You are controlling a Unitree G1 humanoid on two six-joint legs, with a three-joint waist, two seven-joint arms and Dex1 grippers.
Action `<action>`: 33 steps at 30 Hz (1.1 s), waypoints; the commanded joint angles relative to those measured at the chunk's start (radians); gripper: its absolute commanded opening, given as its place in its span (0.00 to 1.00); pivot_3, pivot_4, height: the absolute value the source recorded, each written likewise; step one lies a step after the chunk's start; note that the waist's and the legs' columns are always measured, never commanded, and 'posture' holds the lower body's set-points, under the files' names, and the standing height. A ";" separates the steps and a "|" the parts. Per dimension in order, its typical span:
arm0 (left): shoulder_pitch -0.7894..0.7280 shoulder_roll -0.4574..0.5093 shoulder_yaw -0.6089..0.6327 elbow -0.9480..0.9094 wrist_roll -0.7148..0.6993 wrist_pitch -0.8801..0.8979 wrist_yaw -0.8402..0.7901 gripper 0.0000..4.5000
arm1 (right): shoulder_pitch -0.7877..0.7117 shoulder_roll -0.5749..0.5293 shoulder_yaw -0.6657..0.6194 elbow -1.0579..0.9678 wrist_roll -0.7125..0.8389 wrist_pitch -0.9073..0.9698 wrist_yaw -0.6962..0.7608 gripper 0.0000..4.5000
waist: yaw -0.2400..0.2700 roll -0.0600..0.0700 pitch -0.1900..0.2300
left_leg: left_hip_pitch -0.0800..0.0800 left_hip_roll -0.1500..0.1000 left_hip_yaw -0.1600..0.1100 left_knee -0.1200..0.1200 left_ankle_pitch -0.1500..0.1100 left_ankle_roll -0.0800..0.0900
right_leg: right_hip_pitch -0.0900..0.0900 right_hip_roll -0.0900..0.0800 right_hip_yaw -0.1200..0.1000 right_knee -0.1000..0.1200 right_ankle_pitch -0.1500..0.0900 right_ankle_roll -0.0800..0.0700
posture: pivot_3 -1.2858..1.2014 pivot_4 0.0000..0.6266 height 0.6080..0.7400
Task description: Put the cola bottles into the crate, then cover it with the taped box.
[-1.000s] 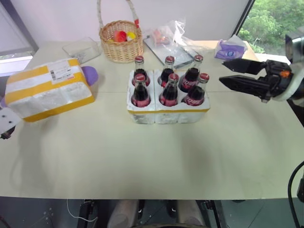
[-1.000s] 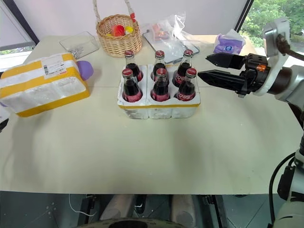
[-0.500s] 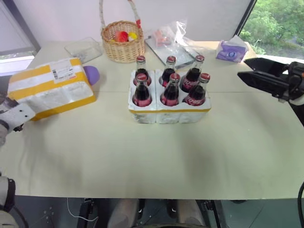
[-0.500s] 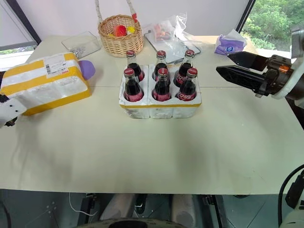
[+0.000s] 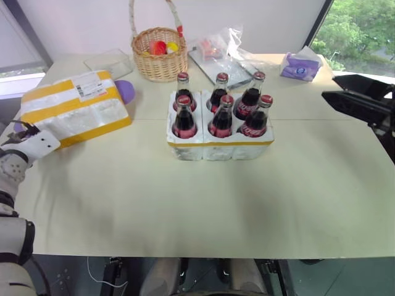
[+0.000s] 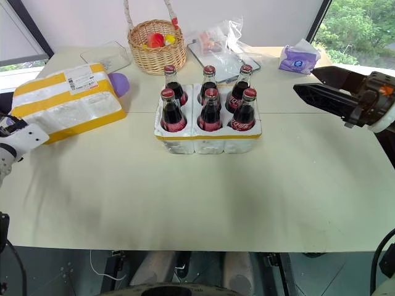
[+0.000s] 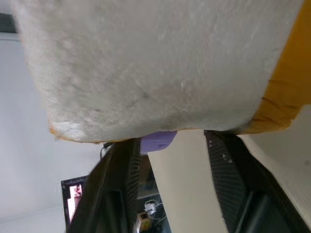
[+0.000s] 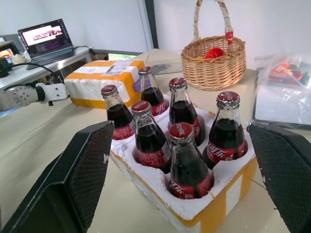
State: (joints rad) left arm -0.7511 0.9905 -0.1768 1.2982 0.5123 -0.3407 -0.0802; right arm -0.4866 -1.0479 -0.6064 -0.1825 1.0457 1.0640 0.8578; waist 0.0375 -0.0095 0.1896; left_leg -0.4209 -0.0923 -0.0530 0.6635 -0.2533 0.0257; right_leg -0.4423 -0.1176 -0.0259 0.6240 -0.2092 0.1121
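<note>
Several cola bottles [image 5: 221, 114] with red caps stand upright in the holes of the white foam crate [image 5: 219, 148] at the table's middle. The taped box [image 5: 74, 108], white foam with yellow bands and a label, lies at the left, turned at a slant. My left gripper [image 5: 20, 131] is at its near left end; in the left wrist view the box's foam end [image 7: 155, 68] looms right in front. Off to the right of the crate, my right gripper [image 6: 305, 82] hangs open and empty, level and pointing at the bottles [image 8: 182, 145].
A wicker basket [image 5: 158, 52] stands behind the crate. Clear plastic bags [image 5: 219, 52] and a purple tissue pack [image 5: 300, 66] lie at the back right. A clear container [image 5: 108, 61] and a purple object [image 5: 123, 91] sit near the box.
My left hand came in from the left edge to the box's near end, and the box shifted right and turned. My right gripper drew back to the right, away from the bottles.
</note>
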 commanded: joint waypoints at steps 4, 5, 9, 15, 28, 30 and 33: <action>0.035 0.036 0.015 -0.010 -0.029 -0.020 0.003 0.49 | 0.012 -0.016 -0.040 -0.035 0.024 -0.013 -0.021 1.00 | 0.000 0.000 0.000 | 0.000 0.000 0.000 0.000 0.000 0.000 | 0.000 0.000 0.000 0.000 0.000 0.000 | 0.52 0.24 1.00; 0.040 0.038 0.017 -0.013 -0.033 -0.025 0.002 0.49 | 0.013 -0.014 -0.037 -0.035 0.023 -0.016 -0.023 1.00 | -0.001 0.000 0.000 | 0.000 0.000 0.000 0.000 0.000 0.000 | 0.000 0.000 0.000 0.000 0.000 0.000 | 0.52 0.24 1.00; 0.060 0.039 0.022 -0.032 -0.049 -0.038 0.003 0.49 | 0.011 -0.006 -0.018 -0.028 0.019 -0.025 -0.029 1.00 | -0.001 0.000 0.000 | 0.000 0.000 0.000 0.000 0.000 0.000 | 0.000 0.000 0.000 0.001 0.000 0.000 | 0.52 0.24 1.00; 0.049 0.039 0.013 -0.051 -0.048 -0.044 0.037 0.49 | -0.020 -0.001 0.020 -0.006 0.013 -0.035 -0.029 1.00 | 0.000 0.000 0.000 | 0.000 0.000 0.000 0.001 0.000 0.000 | 0.000 0.000 0.000 0.001 0.000 0.000 | 0.52 0.24 1.00; -0.038 0.036 -0.017 -0.022 -0.007 0.041 0.116 0.49 | -0.016 0.004 0.020 -0.002 0.023 -0.047 -0.037 1.00 | 0.000 0.000 0.000 | 0.000 0.000 0.000 0.001 0.000 0.000 | 0.000 0.000 0.000 0.002 0.000 0.000 | 0.52 0.24 1.00; -0.048 0.025 -0.022 -0.014 -0.004 0.049 0.111 0.49 | -0.015 0.006 0.016 -0.004 0.025 -0.047 -0.043 1.00 | 0.000 0.000 0.000 | 0.000 0.000 0.000 0.001 0.000 0.000 | 0.000 0.000 0.000 0.002 0.000 0.000 | 0.52 0.24 1.00; -0.065 0.008 -0.022 0.000 -0.011 0.071 0.097 0.49 | -0.013 0.008 0.007 -0.009 0.031 -0.046 -0.054 1.00 | 0.001 -0.001 0.000 | 0.000 0.000 0.000 0.002 0.000 0.000 | 0.000 0.000 0.000 0.003 0.000 0.000 | 0.52 0.24 1.00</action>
State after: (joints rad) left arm -0.7936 0.9890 -0.2026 1.2940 0.5038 -0.2860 0.0209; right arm -0.4913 -1.0392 -0.5555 -0.1806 1.0567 1.0328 0.8097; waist 0.0385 -0.0102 0.1893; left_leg -0.4208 -0.0925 -0.0528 0.6654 -0.2532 0.0258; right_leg -0.4424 -0.1174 -0.0262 0.6268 -0.2092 0.1121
